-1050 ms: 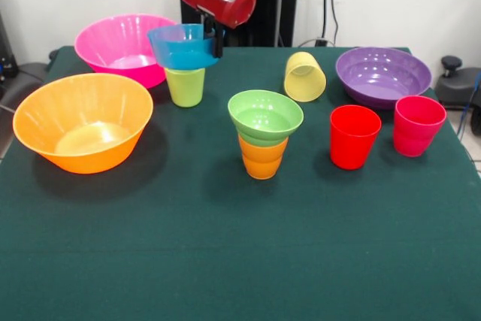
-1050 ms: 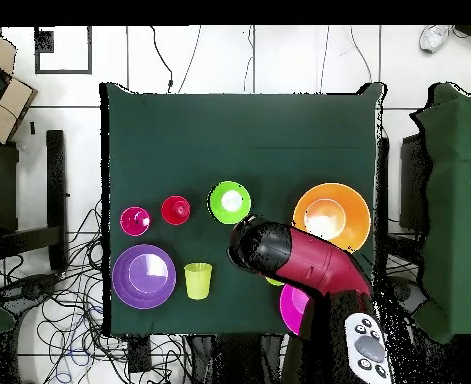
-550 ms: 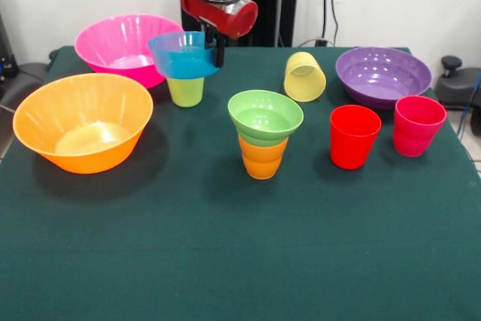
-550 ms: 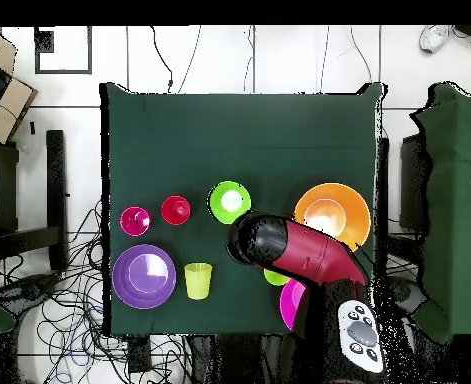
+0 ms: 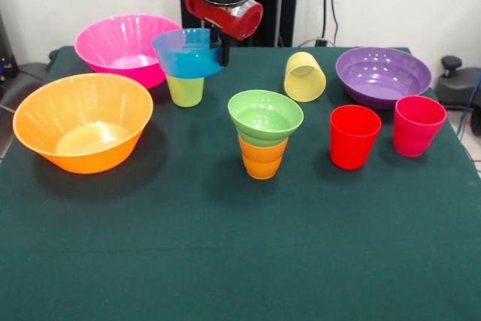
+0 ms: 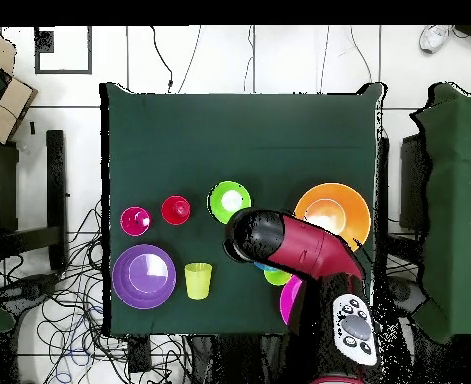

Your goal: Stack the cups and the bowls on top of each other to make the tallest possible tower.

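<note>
My gripper (image 5: 221,47) is shut on the rim of the small blue bowl (image 5: 188,55), holding it in the air just above the lime green cup (image 5: 185,90). To the right and nearer the front stands the tower: the light green bowl (image 5: 265,116) sitting on the orange ribbed cup (image 5: 263,158). A pale yellow cup (image 5: 304,76) lies on its side. The red cup (image 5: 354,137) and the pink-red cup (image 5: 418,125) stand upright at the right. In the overhead view the arm (image 6: 289,247) hides the blue bowl, beside the light green bowl (image 6: 229,201).
A large orange bowl (image 5: 83,122) sits at the left, with a large pink bowl (image 5: 113,43) behind it. The wide purple bowl (image 5: 383,74) rests at the back right. The table (image 5: 240,261) is covered in dark green cloth.
The gripper has carried the blue bowl a little to the right in the front view, toward the light green bowl on the orange cup. Nothing else has moved.
</note>
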